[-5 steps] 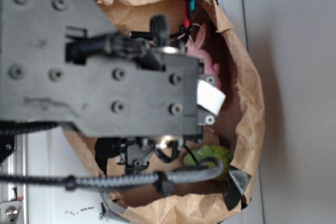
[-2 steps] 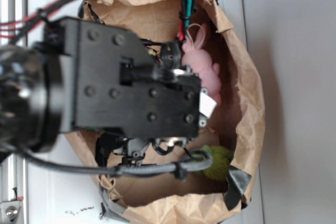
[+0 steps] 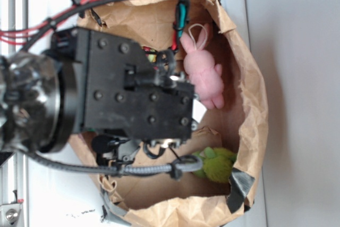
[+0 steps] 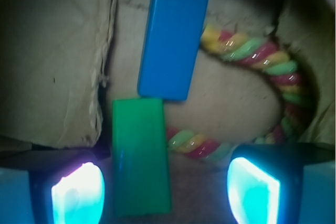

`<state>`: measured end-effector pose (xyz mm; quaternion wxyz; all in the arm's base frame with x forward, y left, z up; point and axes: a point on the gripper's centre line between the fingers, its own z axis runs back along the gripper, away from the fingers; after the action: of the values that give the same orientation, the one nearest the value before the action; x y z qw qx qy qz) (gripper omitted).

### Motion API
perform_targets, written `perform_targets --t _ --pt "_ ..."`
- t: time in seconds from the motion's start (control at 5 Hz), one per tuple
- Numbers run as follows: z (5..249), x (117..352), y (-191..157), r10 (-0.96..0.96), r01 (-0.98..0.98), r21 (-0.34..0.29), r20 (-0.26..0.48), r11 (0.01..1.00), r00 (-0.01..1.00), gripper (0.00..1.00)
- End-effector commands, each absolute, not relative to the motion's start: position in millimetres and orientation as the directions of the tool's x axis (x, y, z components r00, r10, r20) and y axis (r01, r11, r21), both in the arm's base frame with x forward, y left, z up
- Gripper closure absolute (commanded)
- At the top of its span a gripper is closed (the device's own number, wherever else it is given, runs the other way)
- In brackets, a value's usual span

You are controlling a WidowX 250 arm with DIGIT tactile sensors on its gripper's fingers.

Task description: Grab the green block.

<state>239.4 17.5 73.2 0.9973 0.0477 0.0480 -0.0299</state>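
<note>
In the wrist view the green block (image 4: 139, 156) lies flat on the bag floor, long side pointing away from me. My gripper (image 4: 165, 192) is open, and the block sits between the jaws, close to the left fingertip (image 4: 76, 192) and well apart from the right one (image 4: 252, 190). The blue block (image 4: 172, 38) lies just beyond the green block, touching its far end. In the exterior view the arm (image 3: 133, 99) reaches down into the brown paper bag (image 3: 249, 104) and hides both blocks.
A multicoloured twisted rope (image 4: 252, 56) curves beside the blocks and passes under the green block's right edge. A pink plush bunny (image 3: 204, 73) and a fuzzy lime-green plush toy (image 3: 218, 164) lie in the bag. Bag walls close in on all sides.
The arm has moved down and left, deeper into the bag. The pink bunny is now uncovered, and the white tag at the arm's end is still partly visible.
</note>
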Motion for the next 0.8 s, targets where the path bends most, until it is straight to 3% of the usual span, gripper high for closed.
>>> perform_targets --t 0.0,0.4,0.6 --pt "88.6 242.6 10.6 -0.038 0.042 0.053 -0.077 0.998 0.996 0.00" --pt "77.8 246.5 5.4 -0.036 0.043 0.059 -0.108 0.997 0.993 0.00" --pt "73.4 218.0 -22.9 -0.027 0.035 0.064 -0.111 0.997 0.993 0.00"
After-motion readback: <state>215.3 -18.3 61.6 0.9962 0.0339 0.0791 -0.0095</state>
